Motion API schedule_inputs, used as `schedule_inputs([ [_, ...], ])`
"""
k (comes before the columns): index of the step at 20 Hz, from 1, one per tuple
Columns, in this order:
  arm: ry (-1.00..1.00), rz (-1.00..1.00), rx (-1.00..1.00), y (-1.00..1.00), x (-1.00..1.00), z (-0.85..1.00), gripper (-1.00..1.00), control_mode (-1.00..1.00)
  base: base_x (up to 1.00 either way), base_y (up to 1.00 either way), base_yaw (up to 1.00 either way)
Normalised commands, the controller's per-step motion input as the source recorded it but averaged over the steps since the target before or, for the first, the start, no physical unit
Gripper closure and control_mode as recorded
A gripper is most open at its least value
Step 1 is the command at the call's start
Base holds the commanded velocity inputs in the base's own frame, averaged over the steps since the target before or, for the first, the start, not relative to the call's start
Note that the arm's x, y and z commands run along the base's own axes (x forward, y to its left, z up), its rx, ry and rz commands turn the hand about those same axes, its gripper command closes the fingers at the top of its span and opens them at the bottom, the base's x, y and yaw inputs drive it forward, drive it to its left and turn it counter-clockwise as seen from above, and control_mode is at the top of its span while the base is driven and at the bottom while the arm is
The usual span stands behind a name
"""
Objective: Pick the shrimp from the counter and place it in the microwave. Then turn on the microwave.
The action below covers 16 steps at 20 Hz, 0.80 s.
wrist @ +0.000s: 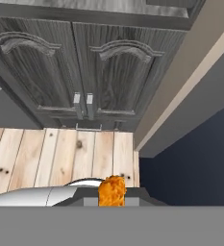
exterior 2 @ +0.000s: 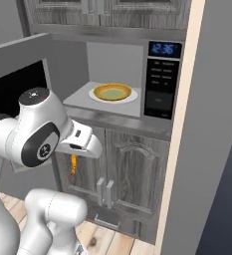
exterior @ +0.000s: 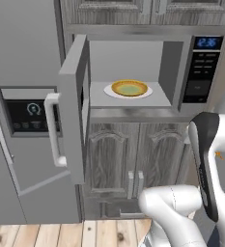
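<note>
The microwave [exterior: 203, 67] [exterior 2: 162, 79] stands open, its door [exterior: 73, 96] swung out to the left. Inside it a yellow bowl [exterior: 129, 88] [exterior 2: 112, 91] rests on a white plate. My gripper [exterior 2: 74, 158] hangs below the microwave's level, in front of the lower cabinet doors, pointing down at the floor. It is shut on the shrimp [exterior 2: 73, 168], an orange curved piece that dangles from the fingers. The shrimp [wrist: 112, 190] appears again at the bottom of the hand view, and as a small orange speck [exterior: 219, 155] beside the arm in the left base view.
A grey fridge with a black dispenser panel [exterior: 29, 113] stands left of the open door. Dark wood cabinet doors [exterior: 128, 154] [wrist: 84, 72] lie under the microwave. A beige side panel [exterior 2: 187, 149] rises on the right. Wooden floor [wrist: 60, 153] is below.
</note>
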Motion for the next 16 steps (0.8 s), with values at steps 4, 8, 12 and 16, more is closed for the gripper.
schedule_inputs([
  [4, 0.00, 0.00, 0.00, 0.00, 0.00, 0.00, 1.00, 1.00, 0.42, -0.14, -0.04],
  [8, 0.00, 0.00, 0.00, 0.00, 0.00, 0.00, 1.00, 1.00, 0.28, -0.12, -0.11],
  [12, 0.00, 0.00, 0.00, 0.00, 0.00, 0.00, 1.00, 1.00, 0.28, -0.04, -0.19],
  [16, 0.00, 0.00, 0.00, 0.00, 0.00, 0.00, 1.00, 1.00, 0.31, 0.00, -0.23],
])
